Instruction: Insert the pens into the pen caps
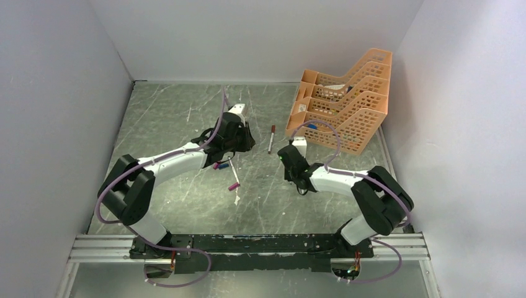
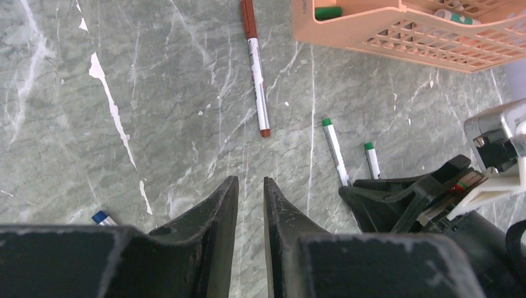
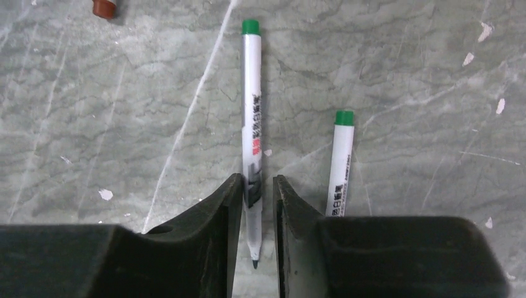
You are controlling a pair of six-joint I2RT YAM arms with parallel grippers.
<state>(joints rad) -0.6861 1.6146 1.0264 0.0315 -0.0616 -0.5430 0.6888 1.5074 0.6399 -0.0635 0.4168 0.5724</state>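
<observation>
**Green-ended pen (image 3: 251,112) to be pinched square**

It lies flat on the table (image 3: 93,124), straddled near its nib end by the right gripper (image 3: 256,181); whether it is clamped cannot be told. The left gripper (image 2: 251,183) is parted by a narrow slit and nothing is held. The barrel should be centred before closing, the nib left exposed, and the neighbouring pen (image 3: 340,164) left undisturbed.

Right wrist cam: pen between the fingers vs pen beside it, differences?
The straddled pen lies between the fingers of the right gripper; the outer pen lies outside them. The straddled pen's tip shows; the outer pen's is hidden behind a finger. Both: white barrels, green ends, roughly parallel.
</observation>
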